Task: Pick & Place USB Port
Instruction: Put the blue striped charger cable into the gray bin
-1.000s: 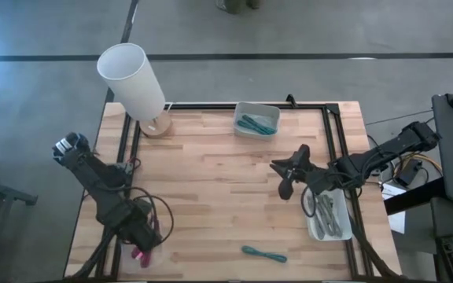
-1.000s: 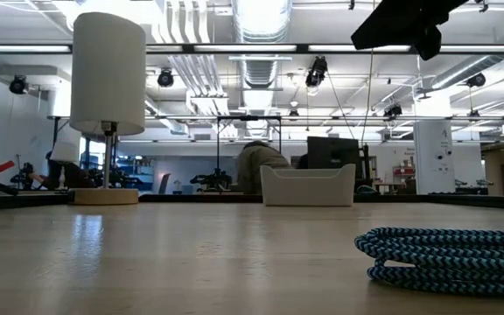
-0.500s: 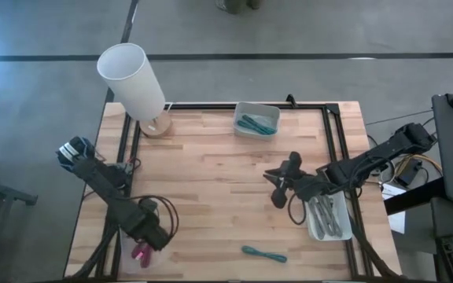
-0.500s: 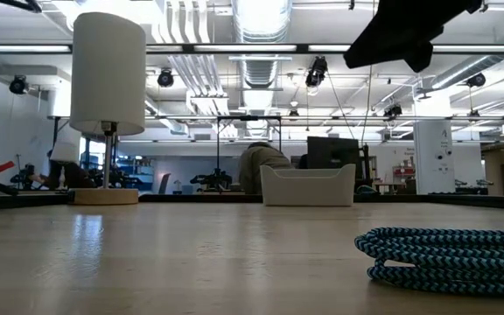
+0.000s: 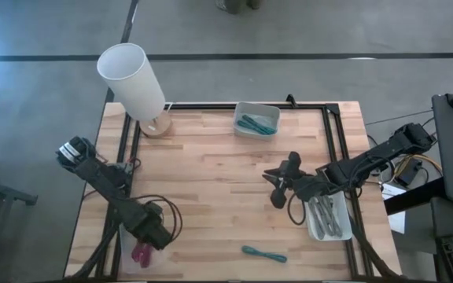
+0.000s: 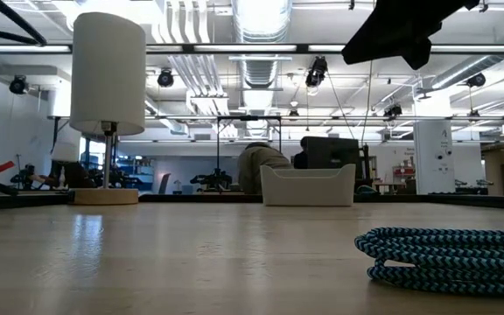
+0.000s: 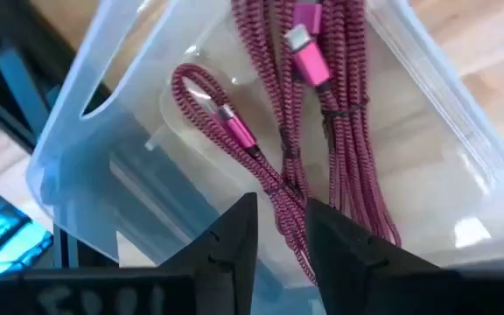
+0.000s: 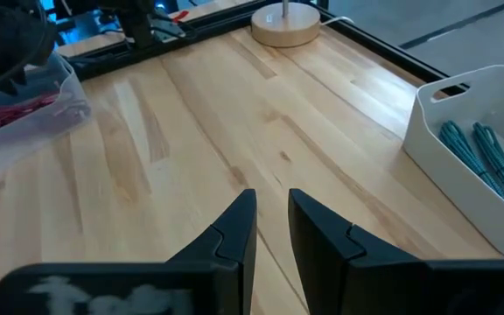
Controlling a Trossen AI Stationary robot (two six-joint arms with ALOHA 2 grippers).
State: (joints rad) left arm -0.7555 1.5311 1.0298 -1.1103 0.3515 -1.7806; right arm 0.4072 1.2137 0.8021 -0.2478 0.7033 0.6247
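Tabletop (image 5: pixel 211 196): pale butcher-block planks inside a black metal frame, standing on a grey concrete floor crossed by a dark line.

Far left corner: table lamp (image 5: pixel 134 82), white cylindrical shade, round wooden base.

Near left corner: clear plastic bin (image 7: pixel 86 149) holding magenta braided USB cables (image 7: pixel 322 114), coiled and tied, two plugs lying loose. Left tool (image 7: pixel 280 229) directly above this bin; its fingers stand a little apart with one strand of the magenta cable showing between them, and whether they pinch it cannot be told.

Far centre edge: white plastic bin (image 5: pixel 256 119) containing teal braided cables (image 5: pixel 255 124).

Near centre edge: one teal braided USB cable (image 5: pixel 263 253), bundled, lying alone on the bare wood; in the low view it fills the right foreground.

Right of centre: right tool (image 8: pixel 269 219) held above open planks, empty, fingers parted by a narrow gap.

Right edge: white tray (image 5: pixel 329 218) holding grey cables, beside the right arm.

Room beyond, low view: open workshop hall, ceiling ducts and strip lights, white columns, equipment benches, a person (image 6: pixel 261 166) bent over behind the white bin.
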